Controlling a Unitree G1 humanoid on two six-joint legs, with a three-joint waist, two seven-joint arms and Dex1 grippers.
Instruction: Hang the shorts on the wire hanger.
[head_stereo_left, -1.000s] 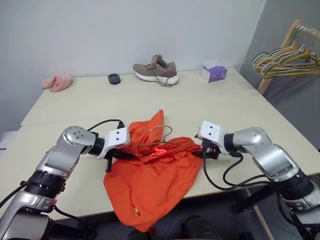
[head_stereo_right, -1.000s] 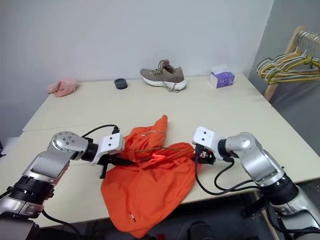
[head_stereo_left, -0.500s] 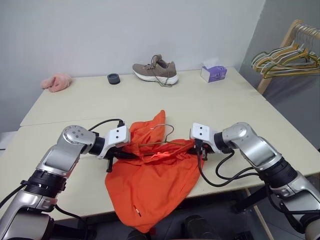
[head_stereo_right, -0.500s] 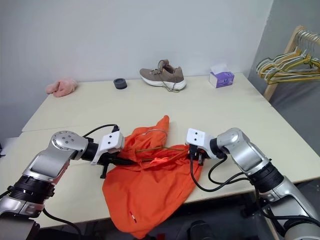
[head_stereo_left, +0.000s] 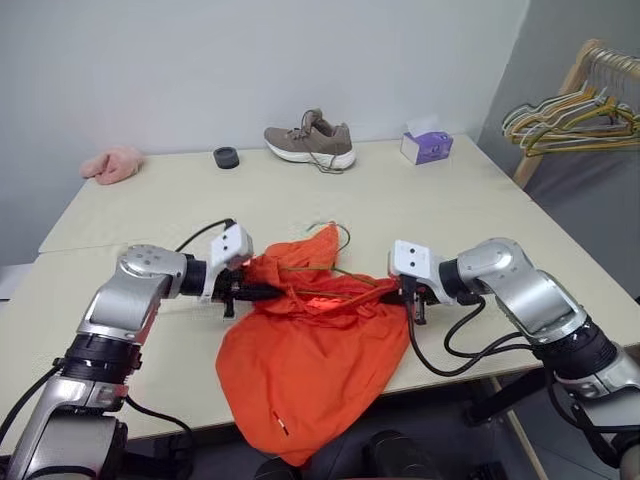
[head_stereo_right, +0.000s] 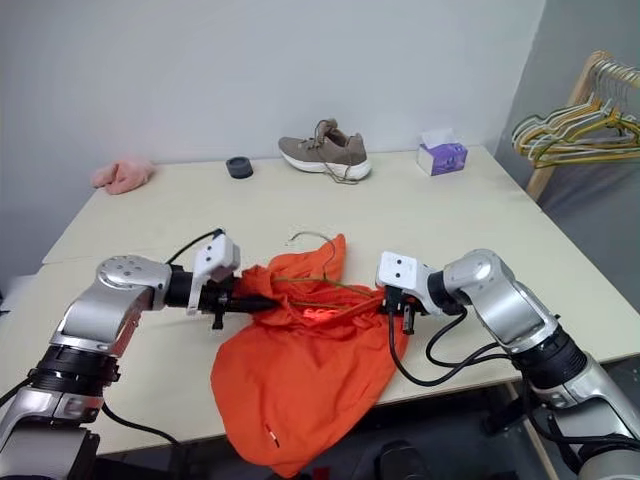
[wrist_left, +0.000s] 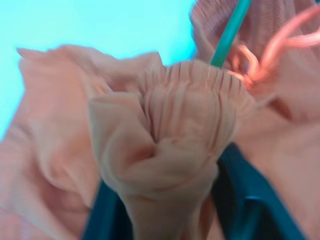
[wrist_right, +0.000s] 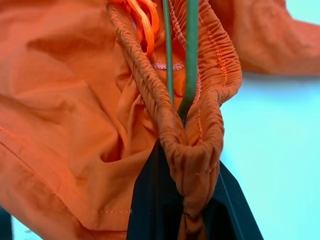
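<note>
While the shorts (head_stereo_left: 305, 365) hang bunched near the table's front edge, with the lower part drooping over that edge, the waistband is stretched between both grippers. The hanger (head_stereo_left: 325, 270) is threaded inside the waistband, its wire running across under the fabric and its hook poking up above the orange bunch toward the middle of the table (head_stereo_left: 420, 215).

The right gripper (head_stereo_left: 408, 296) is pressed together on the waistband's right end; in its wrist view the gathered elastic and the green wire sit right between the black fingers (wrist_right: 150, 200). The left gripper (head_stereo_left: 250, 292) has the waistband's left end bunched between its fingers (wrist_left: 240, 195), which look partly spread with the fabric wad stuffed between them, so can't really tell if it's gripping or not.

Along the far edge: a pink cloth (head_stereo_left: 112, 163) at the left corner, a small black ring (head_stereo_left: 226, 157), a shoe (head_stereo_left: 310, 140), and a purple tissue box (head_stereo_left: 427, 146). Off the table's right side, hangers (head_stereo_left: 570, 125) hang on a wooden rack.
</note>
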